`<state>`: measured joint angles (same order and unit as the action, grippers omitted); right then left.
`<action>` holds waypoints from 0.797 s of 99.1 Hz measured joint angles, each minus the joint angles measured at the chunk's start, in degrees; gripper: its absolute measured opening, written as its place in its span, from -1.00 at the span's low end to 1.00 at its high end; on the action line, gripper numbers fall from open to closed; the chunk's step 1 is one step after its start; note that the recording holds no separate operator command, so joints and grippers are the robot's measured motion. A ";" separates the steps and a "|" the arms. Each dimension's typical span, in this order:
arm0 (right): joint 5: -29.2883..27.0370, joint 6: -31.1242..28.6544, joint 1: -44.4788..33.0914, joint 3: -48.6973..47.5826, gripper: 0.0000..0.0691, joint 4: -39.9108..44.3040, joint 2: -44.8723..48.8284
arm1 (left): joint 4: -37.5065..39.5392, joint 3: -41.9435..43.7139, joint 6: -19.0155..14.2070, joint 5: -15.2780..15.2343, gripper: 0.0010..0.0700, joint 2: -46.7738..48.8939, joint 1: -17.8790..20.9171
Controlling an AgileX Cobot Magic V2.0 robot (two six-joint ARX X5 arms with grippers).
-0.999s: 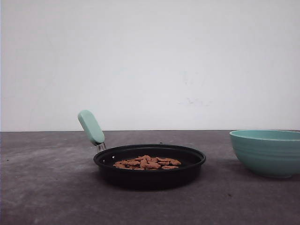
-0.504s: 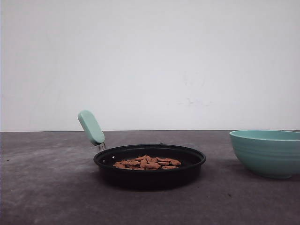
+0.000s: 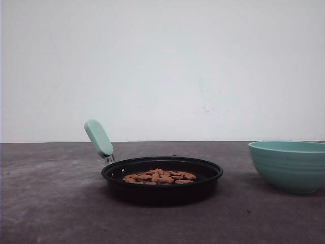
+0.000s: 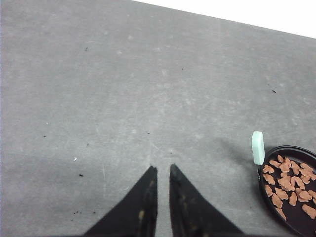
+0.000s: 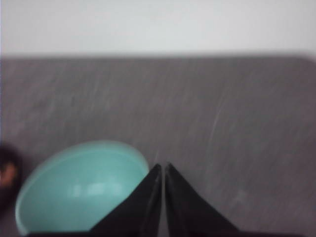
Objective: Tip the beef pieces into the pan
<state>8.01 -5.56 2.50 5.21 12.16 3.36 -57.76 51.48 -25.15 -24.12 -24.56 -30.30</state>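
Observation:
The black pan (image 3: 161,195) sits mid-table, its mint-green handle (image 3: 98,137) angled up to the left. The beef pieces (image 3: 160,176), small reddish-brown chunks, lie spread across its bottom. In the left wrist view the pan (image 4: 296,218), its beef pieces (image 4: 286,180) and its handle (image 4: 257,147) sit well off to one side of my left gripper (image 4: 162,168). That gripper hangs over bare table with its fingers nearly together and nothing between them. My right gripper (image 5: 162,165) is shut on nothing, just beside the rim of the teal bowl (image 5: 79,187).
The teal ribbed bowl (image 3: 289,168) stands at the table's right, apart from the pan, and its inside looks empty in the right wrist view. A white wall rises behind the dark grey table (image 3: 51,193). Bare tabletop lies left of the pan.

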 joint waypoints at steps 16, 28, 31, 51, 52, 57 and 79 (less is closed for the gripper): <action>1.22 -0.22 -0.35 -3.72 -0.97 -2.93 -3.34 | -0.04 0.02 0.00 0.00 -0.98 0.02 0.00; -1.11 0.70 -0.70 -4.17 -0.97 -2.29 -3.10 | -0.11 0.02 0.00 -0.02 -0.98 0.11 0.00; -1.92 0.81 -0.70 -4.17 -0.97 -2.27 -3.10 | -0.11 0.02 0.00 -0.02 -0.98 0.11 0.00; -1.75 1.16 -0.70 -4.20 -0.97 -2.40 -3.13 | -0.11 0.02 0.00 0.00 -0.98 0.11 0.00; -1.73 1.20 -0.70 -4.20 -0.97 -2.43 -3.13 | -0.11 0.02 0.00 0.00 -0.98 0.11 0.00; -1.64 1.25 -0.70 -4.20 -0.97 -2.47 -3.10 | -0.11 0.02 0.00 0.00 -0.98 0.11 0.00; -1.66 1.27 -0.70 -4.20 -0.97 -2.51 -3.13 | -0.11 0.02 0.00 0.00 -0.98 0.13 0.00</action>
<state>6.35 -4.29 1.80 1.02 9.65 0.23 -57.87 51.51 -25.15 -24.12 -24.43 -30.30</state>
